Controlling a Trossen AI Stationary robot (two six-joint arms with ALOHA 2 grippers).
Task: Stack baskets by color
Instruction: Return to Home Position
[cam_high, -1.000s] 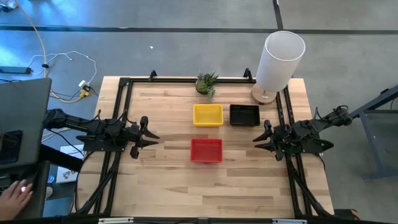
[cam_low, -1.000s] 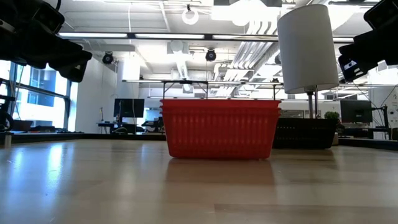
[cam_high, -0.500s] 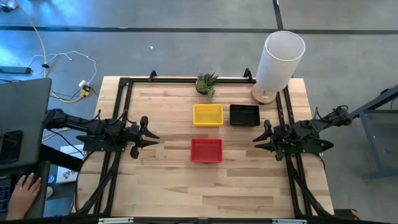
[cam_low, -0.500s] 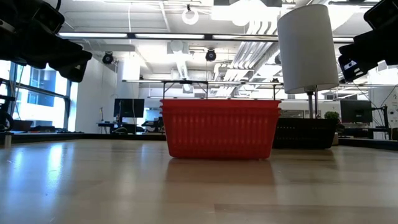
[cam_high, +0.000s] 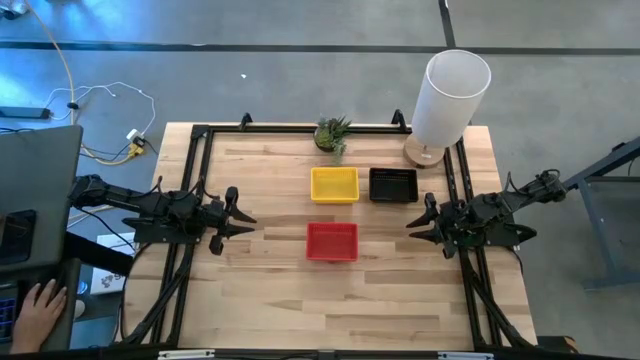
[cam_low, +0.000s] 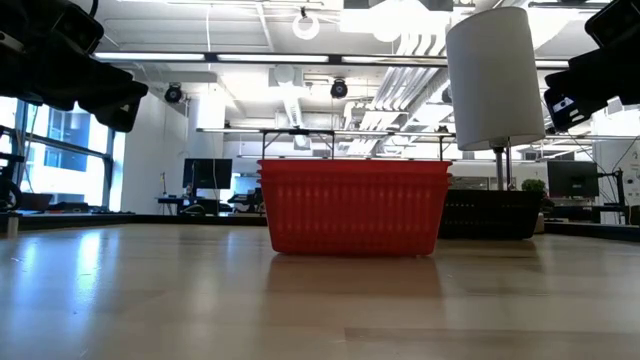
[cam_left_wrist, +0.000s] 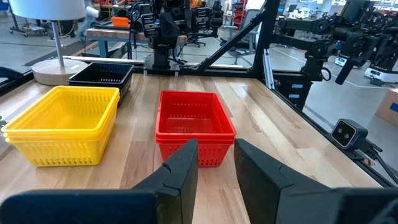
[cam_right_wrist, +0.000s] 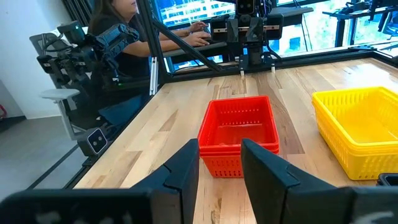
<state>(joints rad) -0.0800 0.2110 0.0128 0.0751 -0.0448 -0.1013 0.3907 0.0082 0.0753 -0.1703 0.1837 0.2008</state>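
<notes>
Left pincer (cam_high: 238, 215): released, empty, well apart from the red basket stack (cam_high: 332, 241) on its left-arm side. Right pincer (cam_high: 418, 222): released, empty, on the stack's opposite side.

Step in hand, as I judge it: stay at rest. Keep wrists high and clear of the red stack, with no sweep across it.

Yellow basket stack (cam_high: 334, 184): just beyond the red stack. Black basket stack (cam_high: 393, 184): beyond it, toward the right arm. Farther beyond: green plant (cam_high: 333, 132), white lamp (cam_high: 452, 95).

A person's hand (cam_high: 40, 305) lies off the bench (cam_high: 300, 310), past the left arm.
</notes>
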